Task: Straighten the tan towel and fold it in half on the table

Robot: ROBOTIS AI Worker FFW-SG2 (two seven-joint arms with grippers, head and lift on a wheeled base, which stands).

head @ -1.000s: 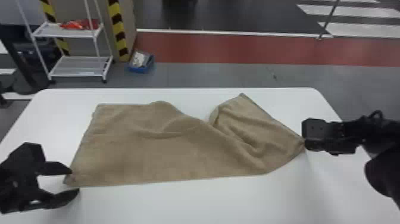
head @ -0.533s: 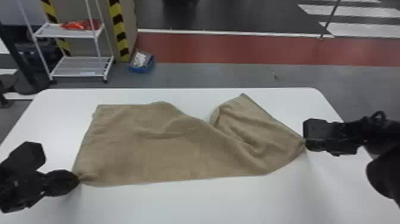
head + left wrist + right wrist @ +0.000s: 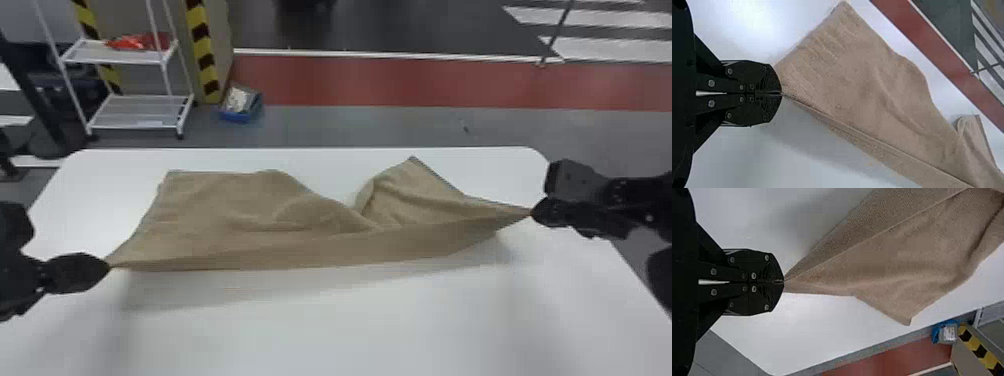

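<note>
The tan towel (image 3: pixel 300 220) stretches across the white table (image 3: pixel 350 320), its near edge lifted and pulled taut, its far part lying with folds and a notch between two far corners. At the near left corner my left gripper (image 3: pixel 107 266) is shut on the towel. My right gripper (image 3: pixel 533 214) is shut on the right corner, also raised above the table. In the left wrist view the left gripper (image 3: pixel 781 93) pinches the tip of the towel (image 3: pixel 867 86). Likewise, in the right wrist view the right gripper (image 3: pixel 783 281) pinches the towel (image 3: pixel 891 266).
Beyond the table's far edge stand a white wire shelf (image 3: pixel 140 112) with red items and a blue box (image 3: pixel 241 104) on the floor. Bare tabletop lies in front of the towel and along its far left side.
My left gripper closed on the towel's near left corner. Since then both grippers have risen, lifting the near edge off the table and casting a shadow beneath it.
</note>
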